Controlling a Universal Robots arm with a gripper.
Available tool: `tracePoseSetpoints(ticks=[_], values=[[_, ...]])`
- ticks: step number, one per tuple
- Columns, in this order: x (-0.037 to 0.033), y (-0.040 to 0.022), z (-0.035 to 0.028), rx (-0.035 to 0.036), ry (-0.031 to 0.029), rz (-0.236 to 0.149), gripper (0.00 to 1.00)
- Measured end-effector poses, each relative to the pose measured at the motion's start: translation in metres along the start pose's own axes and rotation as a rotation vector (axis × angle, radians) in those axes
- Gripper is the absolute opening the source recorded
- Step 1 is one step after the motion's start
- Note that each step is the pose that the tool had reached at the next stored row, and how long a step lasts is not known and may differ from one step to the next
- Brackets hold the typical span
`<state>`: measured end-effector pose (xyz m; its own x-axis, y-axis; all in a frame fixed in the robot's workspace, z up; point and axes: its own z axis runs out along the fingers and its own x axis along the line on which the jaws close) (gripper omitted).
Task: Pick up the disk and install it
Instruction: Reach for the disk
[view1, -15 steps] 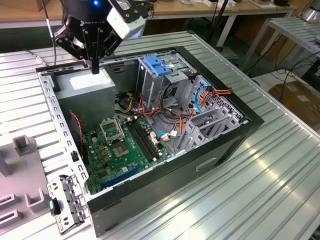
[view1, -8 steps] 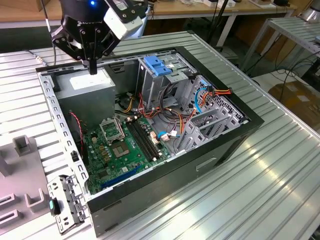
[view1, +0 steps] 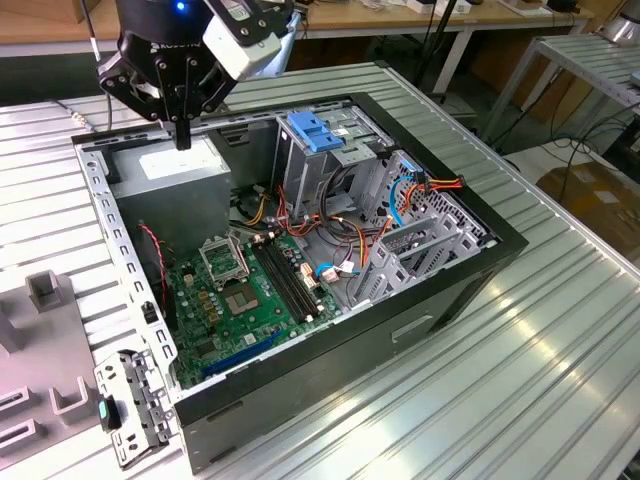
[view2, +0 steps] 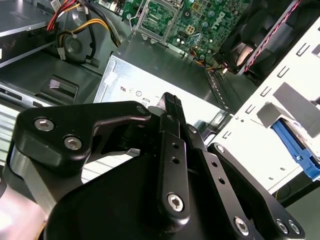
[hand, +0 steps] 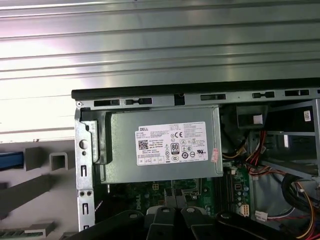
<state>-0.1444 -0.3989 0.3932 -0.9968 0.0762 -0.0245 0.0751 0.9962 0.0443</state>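
Open computer case (view1: 300, 385) on ribbed metal tabletop (view1: 540, 380). Inside case: labelled power supply (view1: 175, 170) at 10 o'clock, green motherboard (view1: 250, 300) at 7 o'clock, pale blue bracket (view1: 315, 130) at 12 o'clock, orange-red cables (view1: 335, 225) mid-case. Grey fixture block (view1: 45, 288) at 9 o'clock of case.

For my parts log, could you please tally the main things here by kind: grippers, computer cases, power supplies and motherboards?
gripper: 1
computer case: 1
power supply: 1
motherboard: 1
Total: 4
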Motion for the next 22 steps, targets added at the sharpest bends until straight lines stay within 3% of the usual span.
tracePoseSetpoints(ticks=[22], values=[[0.0197, -0.0015, -0.0004, 0.0000, 0.0000, 0.000, 0.11]])
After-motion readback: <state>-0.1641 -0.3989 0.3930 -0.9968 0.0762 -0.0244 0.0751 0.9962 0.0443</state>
